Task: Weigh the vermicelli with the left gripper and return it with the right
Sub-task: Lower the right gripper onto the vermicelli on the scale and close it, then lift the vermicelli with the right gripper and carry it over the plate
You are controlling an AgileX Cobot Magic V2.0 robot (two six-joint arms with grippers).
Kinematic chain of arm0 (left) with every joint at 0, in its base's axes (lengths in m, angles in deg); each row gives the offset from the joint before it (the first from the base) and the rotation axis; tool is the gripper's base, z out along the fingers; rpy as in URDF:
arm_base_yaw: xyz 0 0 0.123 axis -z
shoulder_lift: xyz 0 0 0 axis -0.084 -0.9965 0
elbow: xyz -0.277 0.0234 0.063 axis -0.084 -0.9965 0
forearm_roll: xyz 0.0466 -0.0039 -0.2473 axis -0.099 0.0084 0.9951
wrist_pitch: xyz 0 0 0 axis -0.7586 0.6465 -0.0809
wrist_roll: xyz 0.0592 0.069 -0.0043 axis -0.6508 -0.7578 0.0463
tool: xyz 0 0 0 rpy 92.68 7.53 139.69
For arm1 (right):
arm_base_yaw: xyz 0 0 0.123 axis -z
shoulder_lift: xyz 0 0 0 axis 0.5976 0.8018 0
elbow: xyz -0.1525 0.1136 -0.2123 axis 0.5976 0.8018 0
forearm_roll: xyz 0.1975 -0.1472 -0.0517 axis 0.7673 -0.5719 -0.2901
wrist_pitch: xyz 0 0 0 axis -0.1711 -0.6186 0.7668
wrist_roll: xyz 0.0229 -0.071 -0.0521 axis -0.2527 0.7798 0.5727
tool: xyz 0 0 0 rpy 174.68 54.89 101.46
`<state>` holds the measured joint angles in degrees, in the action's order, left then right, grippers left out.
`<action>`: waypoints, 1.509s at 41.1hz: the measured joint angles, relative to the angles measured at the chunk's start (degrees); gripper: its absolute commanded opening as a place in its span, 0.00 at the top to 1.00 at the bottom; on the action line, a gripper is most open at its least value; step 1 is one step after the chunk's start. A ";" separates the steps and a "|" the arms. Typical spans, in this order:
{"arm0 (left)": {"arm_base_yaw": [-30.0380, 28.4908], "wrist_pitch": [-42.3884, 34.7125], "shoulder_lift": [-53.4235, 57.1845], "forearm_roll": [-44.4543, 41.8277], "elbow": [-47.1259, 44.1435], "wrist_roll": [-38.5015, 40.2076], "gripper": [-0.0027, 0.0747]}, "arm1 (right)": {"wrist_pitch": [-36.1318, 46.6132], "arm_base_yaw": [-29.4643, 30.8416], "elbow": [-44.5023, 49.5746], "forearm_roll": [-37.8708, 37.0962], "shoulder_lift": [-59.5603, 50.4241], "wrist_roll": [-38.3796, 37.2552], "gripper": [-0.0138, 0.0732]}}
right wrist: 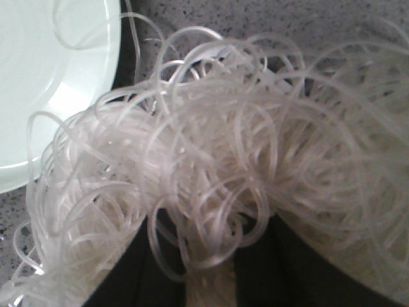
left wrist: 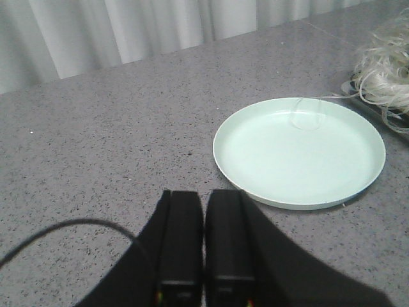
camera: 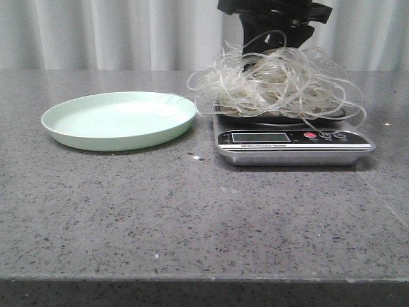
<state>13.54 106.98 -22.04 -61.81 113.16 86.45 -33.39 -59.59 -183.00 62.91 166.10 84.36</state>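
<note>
**Vermicelli heaped on the scale, right gripper in the pile**

The vermicelli [camera: 275,83] lies as a loose whitish tangle on the pan of the scale [camera: 294,144], spilling past the pan's edges on both sides, with loops hanging over the display side. One stray loop reaches onto the far rim of the plate [camera: 118,120], where it shows as a thin clear curl.

In the right wrist view the strands [right wrist: 211,166] fill nearly the whole picture. The right gripper [right wrist: 208,281] sits low in the pile, its dark fingers [right wrist: 137,275] on either side of a bunch of strands that runs down between them. The jaws look closed on that bunch, with noodles looping over and around them. In the front view the same arm shows as a dark mass directly above the heap.

The scale stands just beside the plate, on the right of the grey speckled table [camera: 192,217]. The plate is pale green and shallow.

The left gripper [left wrist: 204,243] hangs over the table near the plate, well apart from the scale. Its two black fingers are pressed together with nothing between them.
</note>
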 measured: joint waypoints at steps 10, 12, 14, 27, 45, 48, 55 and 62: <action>0.00 0.00 0.00 0.00 0.00 0.00 0.79 | -1.70 0.00 -3.01 0.00 0.64 0.00 0.66; 0.00 0.00 0.00 0.00 0.00 0.00 0.79 | -1.80 0.00 -3.83 0.00 0.77 0.00 0.66; 0.00 0.00 0.00 0.00 0.00 0.00 0.79 | -1.83 0.00 -4.79 0.00 0.87 0.00 0.67; 0.00 0.00 0.00 0.00 0.00 0.00 0.79 | -2.06 0.00 -11.48 0.43 -0.67 0.00 0.67; 0.00 0.00 0.00 0.00 0.00 0.00 0.79 | -3.03 0.00 -23.50 7.52 -1.78 0.00 0.67; 0.00 0.00 0.00 0.00 0.00 0.00 0.79 | -3.03 0.00 -24.44 10.94 -1.80 0.00 0.67; 0.00 0.00 0.00 0.00 0.00 0.00 0.79 | -2.86 -0.36 -24.68 20.47 -1.90 0.00 0.67; 0.00 0.00 0.00 0.00 0.00 0.00 0.79 | -0.47 -2.98 -24.68 24.14 -1.38 0.00 0.67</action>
<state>13.54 106.98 -22.04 -61.81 113.16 86.45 -33.85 -62.57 -207.68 87.05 164.73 84.36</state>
